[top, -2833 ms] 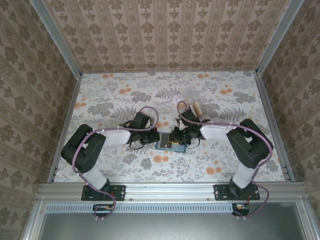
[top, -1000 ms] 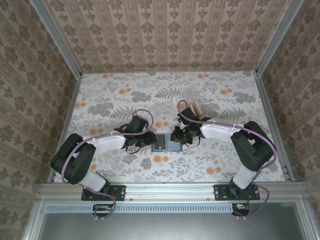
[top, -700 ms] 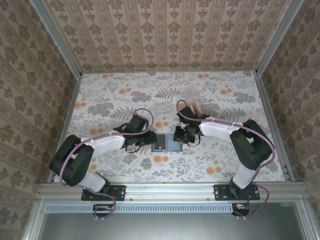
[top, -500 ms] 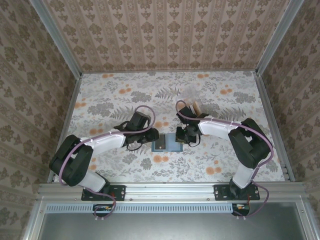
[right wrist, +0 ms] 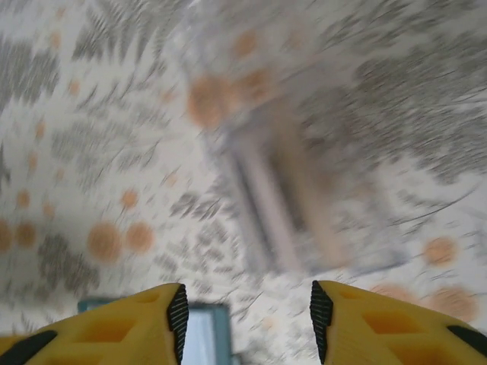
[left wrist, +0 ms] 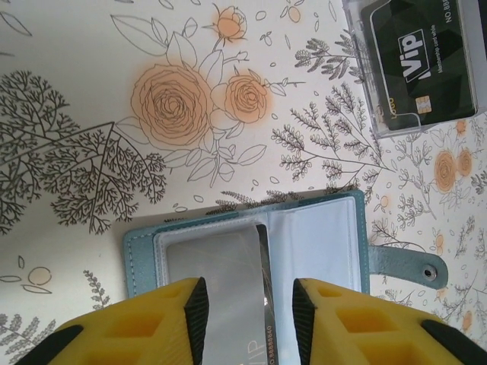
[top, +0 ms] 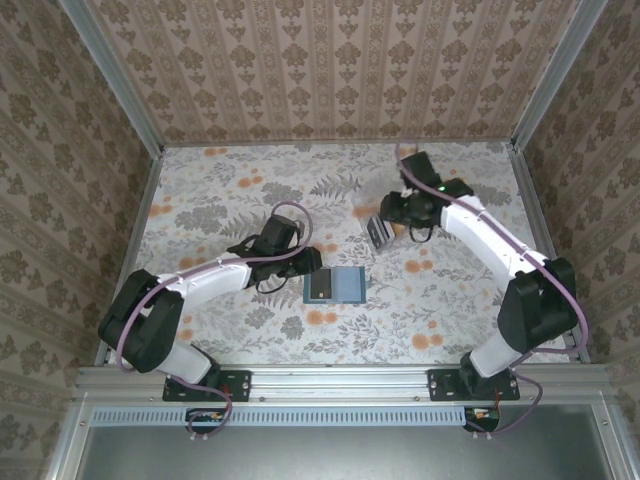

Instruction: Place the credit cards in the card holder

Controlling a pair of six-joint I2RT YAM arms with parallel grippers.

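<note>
Floral-printed tabletop (top: 220,200) holds the open teal-blue folding card holder (top: 335,285) near centre, one silvery-grey plastic card (left wrist: 221,281) seemingly seated in its nine-o'clock half beneath the left gripper (left wrist: 246,304), whose jaws stand apart, while the right gripper (right wrist: 245,319), jaws apart and empty, hovers at one o'clock above the clear plastic case (left wrist: 365,84) holding a dark Vip-printed card (left wrist: 415,61) yet to be loaded

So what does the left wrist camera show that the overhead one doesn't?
Wrist camera: the Vip print on the dark card in its clear case, and a grey card in a pocket beneath the left gripper. Overhead: the whole left arm and right arm, the right gripper near that case. Both: the open teal card holder on the flowered table.
</note>
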